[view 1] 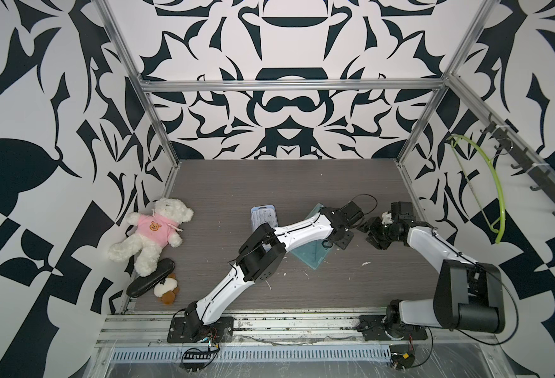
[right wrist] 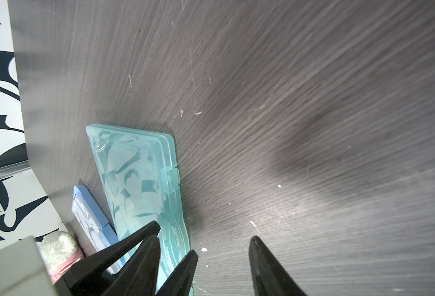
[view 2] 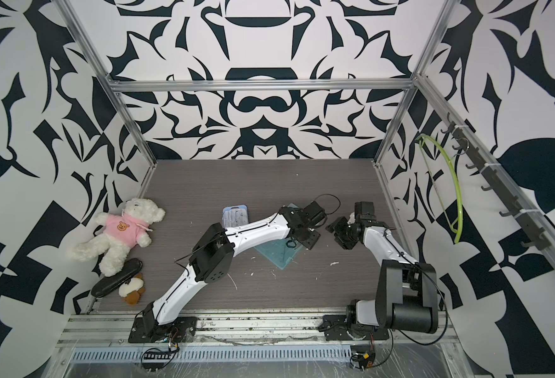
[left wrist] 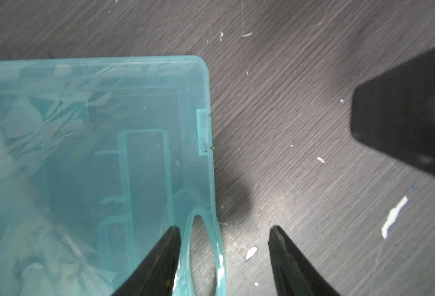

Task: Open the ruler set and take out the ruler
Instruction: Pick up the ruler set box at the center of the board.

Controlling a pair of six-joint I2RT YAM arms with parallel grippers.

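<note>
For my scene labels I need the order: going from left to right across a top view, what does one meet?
white teddy bear in pink hoodie → blue blister pack → teal ruler set case → right hand → green hanger

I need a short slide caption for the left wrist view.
Open left gripper straddling the handle edge of the teal ruler case lying on the dark table.

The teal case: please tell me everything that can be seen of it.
The case is flat, translucent teal plastic with rounded corners, a snap tab and an oval loop on one long edge. It looks shut and lies flat on the table, partly under the left arm. The open left gripper straddles the loop edge; contact is unclear.
</note>
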